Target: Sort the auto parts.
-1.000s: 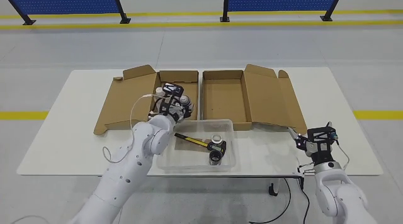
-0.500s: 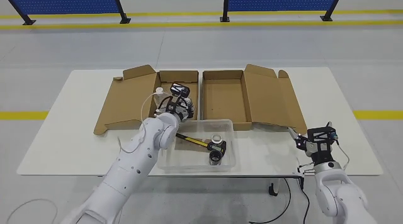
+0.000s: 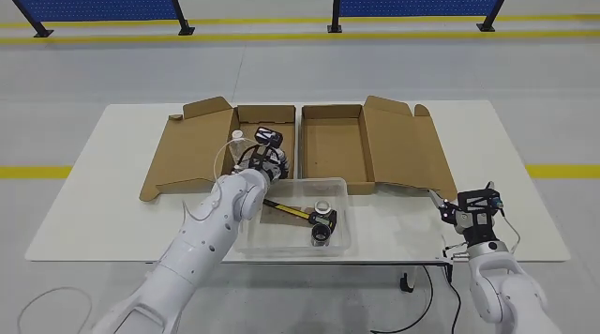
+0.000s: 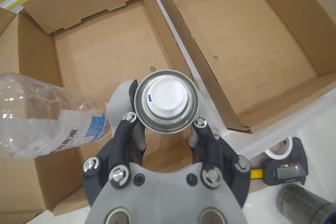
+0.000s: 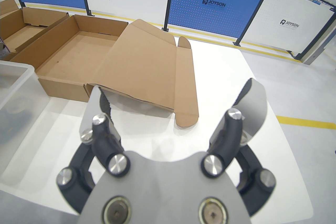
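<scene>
My left gripper (image 4: 166, 104) is shut on a silver metal can (image 4: 166, 100) with a white cap, held upright above the near end of the left cardboard box (image 4: 105, 51). In the top view this gripper (image 3: 266, 152) hangs over that box's right side. A clear plastic bottle (image 4: 39, 114) lies in the same box beside the can. The right cardboard box (image 4: 236, 33) has a bare floor. My right gripper (image 5: 174, 96) stands open with nothing between its fingers, above the table's front right corner (image 3: 473, 206).
A clear plastic bin (image 3: 343, 204) in front of the boxes holds a digital caliper (image 4: 283, 171), a dark metal cylinder (image 4: 302, 201) and a white ring (image 4: 279, 149). Box flaps (image 3: 412, 151) spread out to both sides. White table (image 3: 103, 203) lies bare at the far left.
The left arm has shifted a little to the right over the left box, with the can still in its gripper. The right arm has not moved.
</scene>
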Controlling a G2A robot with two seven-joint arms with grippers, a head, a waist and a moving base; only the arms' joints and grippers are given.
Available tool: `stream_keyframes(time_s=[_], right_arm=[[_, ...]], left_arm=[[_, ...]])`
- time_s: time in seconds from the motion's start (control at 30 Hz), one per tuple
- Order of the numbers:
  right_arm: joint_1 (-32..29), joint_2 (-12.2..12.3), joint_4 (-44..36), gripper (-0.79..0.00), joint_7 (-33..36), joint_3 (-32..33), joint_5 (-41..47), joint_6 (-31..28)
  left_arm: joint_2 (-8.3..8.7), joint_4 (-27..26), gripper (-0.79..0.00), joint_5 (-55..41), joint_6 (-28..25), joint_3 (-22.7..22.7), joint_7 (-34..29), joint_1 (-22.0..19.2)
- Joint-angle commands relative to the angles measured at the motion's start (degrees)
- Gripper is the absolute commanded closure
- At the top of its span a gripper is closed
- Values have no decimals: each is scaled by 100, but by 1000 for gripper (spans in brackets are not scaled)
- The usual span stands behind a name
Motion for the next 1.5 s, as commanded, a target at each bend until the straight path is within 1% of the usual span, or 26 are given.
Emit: stream_keyframes(time_s=[0.0,0.07,0.1,0.13,0.2,0.27,0.3,0.43,0.5,0.53,0.57,0.6,0.73,0.77,0.87,0.93,1.0,1.03,1.1,1.17,1.37,1.47], right_arm=[[0,0,0,-785,0,0,0,0],[0,0,0,-785,0,0,0,0],[0,0,0,-785,0,0,0,0],[0,0,0,-785,0,0,0,0],[0,0,0,-785,0,0,0,0],[0,0,0,-785,0,0,0,0],[0,0,0,-785,0,0,0,0],[0,0,0,-785,0,0,0,0],[0,0,0,-785,0,0,0,0],[0,0,0,-785,0,0,0,0],[0,0,0,-785,0,0,0,0],[0,0,0,-785,0,0,0,0],[0,0,0,-785,0,0,0,0],[0,0,0,-785,0,0,0,0],[0,0,0,-785,0,0,0,0],[0,0,0,-785,0,0,0,0],[0,0,0,-785,0,0,0,0],[0,0,0,-785,0,0,0,0],[0,0,0,-785,0,0,0,0],[0,0,0,-785,0,0,0,0],[0,0,0,-785,0,0,0,0],[0,0,0,-785,0,0,0,0]], left_arm=[[-7,18,-357,17,2,-13,1,-5],[-9,28,-379,38,-18,-30,3,4],[-8,36,-431,64,-23,-40,-3,7],[-8,34,-502,86,-25,-53,2,10],[-3,-31,-502,105,-33,-98,29,26],[10,-139,-576,168,-28,-147,35,59],[19,-210,-628,219,-23,-173,39,84],[77,-609,-717,382,-30,-352,30,216],[116,-930,-714,436,-55,-477,-1,332],[138,-1122,-650,454,-93,-541,-37,406],[159,-1338,-613,418,-157,-614,-93,496],[183,-1565,-625,401,-223,-691,-167,583],[286,-2483,-588,366,-634,-940,-632,999],[310,-2691,-597,351,-736,-998,-753,1109],[367,-3175,-628,348,-1019,-1051,-1103,1455],[392,-3407,-603,332,-1241,-1003,-1323,1658],[408,-3556,-600,274,-1425,-928,-1494,1833],[414,-3592,-585,252,-1516,-888,-1572,1896],[421,-3594,-520,258,-1629,-808,-1702,1972],[419,-3587,-499,251,-1687,-718,-1732,2026],[406,-3479,-526,292,-1761,-487,-1952,2026],[406,-3448,-520,283,-1781,-440,-2057,2004]])
